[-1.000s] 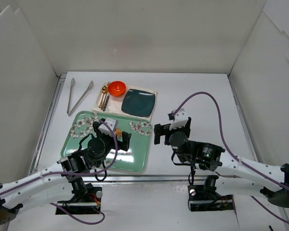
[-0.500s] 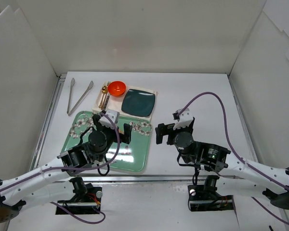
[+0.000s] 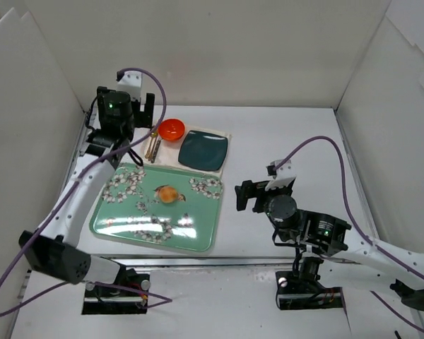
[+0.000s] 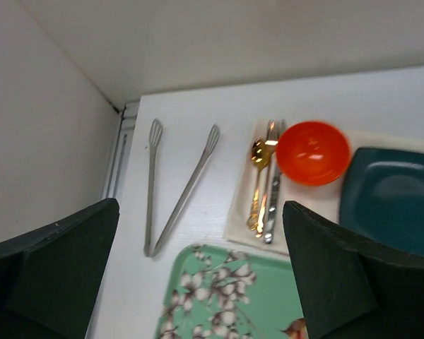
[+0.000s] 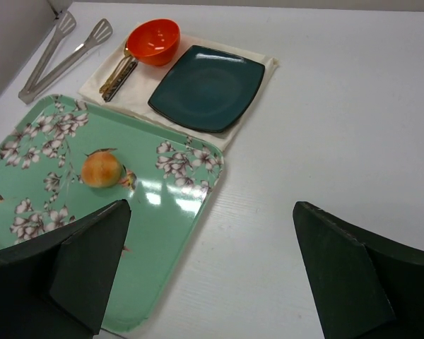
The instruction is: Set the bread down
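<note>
The bread [image 3: 168, 193], a small golden-brown bun, lies free on the green flowered tray [image 3: 191, 226]; it also shows in the right wrist view [image 5: 101, 169]. My left gripper [image 3: 120, 116] is open and empty, raised high at the back left, far from the bun. Its wrist view [image 4: 199, 208] looks down on the tongs and the tray's far corner [image 4: 219, 304]; the bun is out of that view. My right gripper [image 3: 260, 194] is open and empty over bare table right of the tray [image 5: 212, 206].
Beyond the tray a cream mat holds an orange bowl [image 3: 172, 129], a dark teal square plate [image 3: 203, 149] and cutlery [image 3: 153, 145]. Metal tongs [image 3: 113, 141] lie at the back left. White walls enclose the table on three sides.
My left arm has lifted off the tray and swung up to the back left, leaving the bun uncovered on the tray. My right arm has drifted slightly right and toward the near edge.
</note>
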